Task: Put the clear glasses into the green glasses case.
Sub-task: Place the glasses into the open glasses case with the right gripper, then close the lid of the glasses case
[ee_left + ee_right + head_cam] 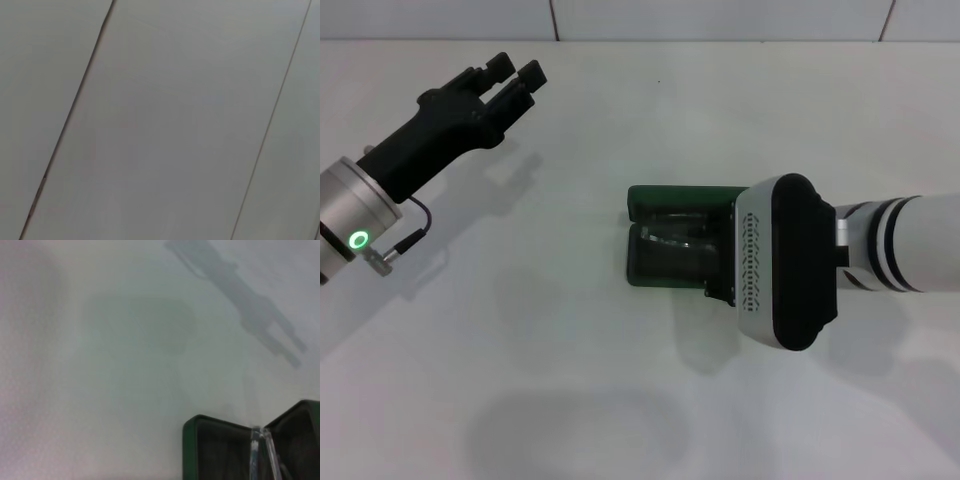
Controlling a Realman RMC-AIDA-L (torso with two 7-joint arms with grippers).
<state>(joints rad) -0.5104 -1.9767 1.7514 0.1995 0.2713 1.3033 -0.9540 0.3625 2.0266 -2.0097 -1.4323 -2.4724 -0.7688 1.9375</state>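
We work on a white table (570, 400), and everything here is placed from the green glasses case (670, 200) lying open near its middle, lid tipped back on the far side so the dark lined tray faces up to receive its load. Our right arm reaches in over the near-right part of the case, its wrist housing covering that end; the right gripper (720, 262) sits low at the tray, and we cannot tell whether its fingers are together or apart. The clear glasses (672, 238) lie inside the tray, faint glints against the lining, and the right wrist view shows a clear arm (260, 450) standing up at the case's edge, so we judge them not fully settled. Our left gripper (512, 78) waits well away from the case to the far left, fingers slightly apart, holding nothing.
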